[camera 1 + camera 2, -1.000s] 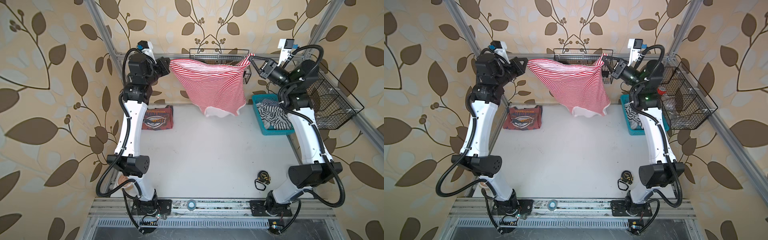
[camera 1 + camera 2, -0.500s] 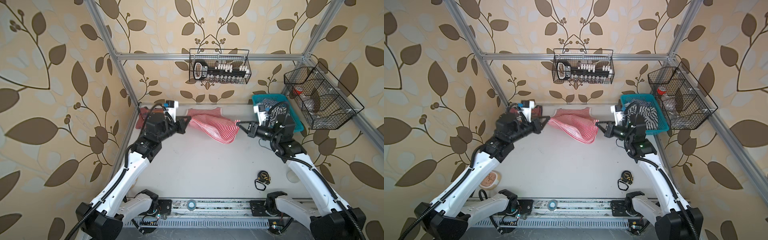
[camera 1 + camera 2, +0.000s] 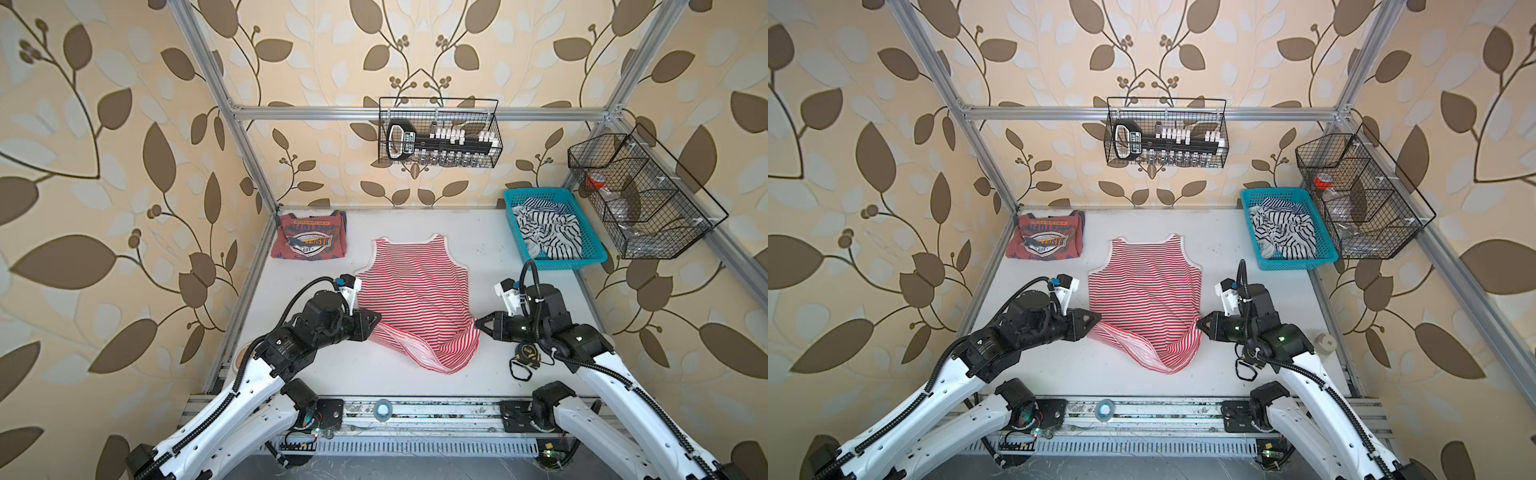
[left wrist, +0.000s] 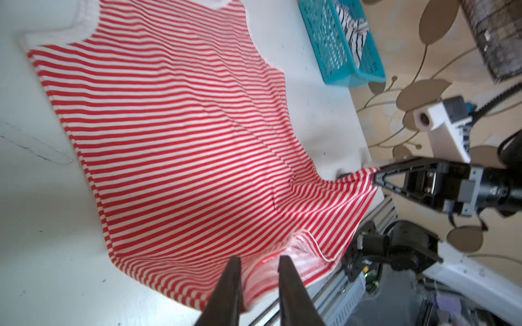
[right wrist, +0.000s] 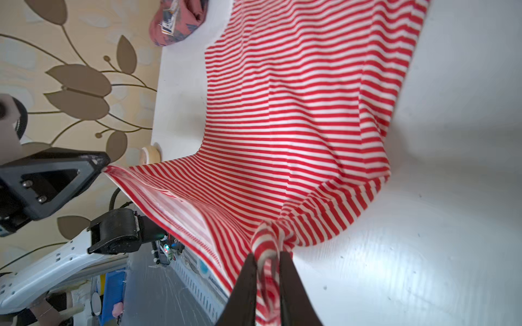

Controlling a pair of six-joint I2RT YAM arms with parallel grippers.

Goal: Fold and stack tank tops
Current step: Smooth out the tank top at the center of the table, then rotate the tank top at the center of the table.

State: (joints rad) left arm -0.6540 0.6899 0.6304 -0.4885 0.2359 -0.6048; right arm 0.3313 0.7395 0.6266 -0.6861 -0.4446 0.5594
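The striped tank top [image 3: 413,291] is spread on the counter [image 3: 490,249], neck toward the wall, hem corners lifted. One corner is clamped in the left pincer [image 3: 376,321], the other in the right pincer [image 3: 478,323]. The folded red tank top [image 3: 308,242] is laid at the far left corner.

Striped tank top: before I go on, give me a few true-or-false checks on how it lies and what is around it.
1. The striped tank top has its neckline toward the back wall. True.
2. Its hem lies flat on the table. False: the hem end sags, raised between the left gripper and the right gripper.
3. The printed tank top lies under the striped one. False: it sits apart, in the back left corner.
4. The blue basket holds black-and-white cloth. True.
5. Striped cloth is bunched between the right gripper's fingers. True.
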